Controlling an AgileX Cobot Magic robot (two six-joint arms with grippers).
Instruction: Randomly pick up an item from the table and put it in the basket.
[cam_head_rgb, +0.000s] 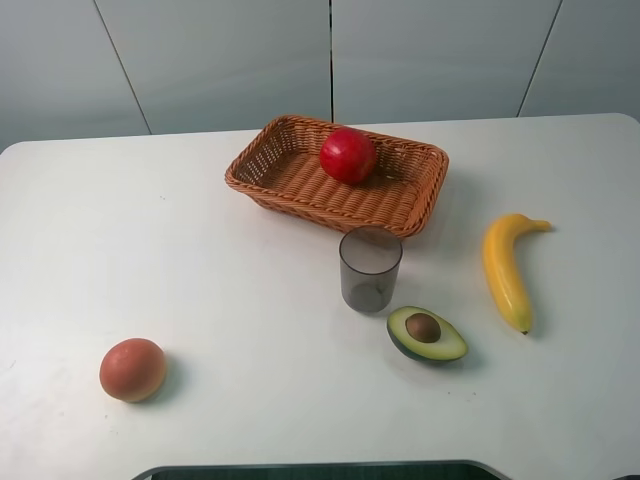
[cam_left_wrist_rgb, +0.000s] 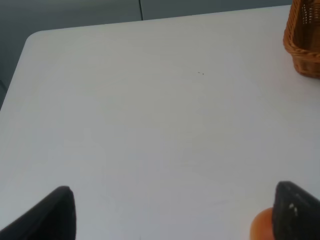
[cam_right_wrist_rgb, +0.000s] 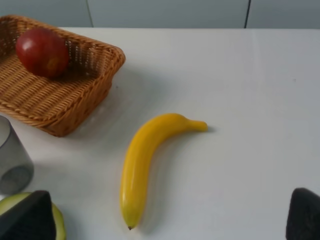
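A: Where is the apple (cam_head_rgb: 348, 155)?
B: In the basket (cam_head_rgb: 300, 185), near its far side. It is round; its stem is hidden.
A: And the grippers?
B: The left gripper (cam_left_wrist_rgb: 175, 215) and right gripper (cam_right_wrist_rgb: 170, 220) are spread wide, holding nothing, tips cut off.

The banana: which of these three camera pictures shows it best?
The right wrist view shows the banana best: it is large, near the middle, whole from stem to tip, on the table. The exterior high view also shows it whole, but smaller and off to the right. The left wrist view does not show it at all.
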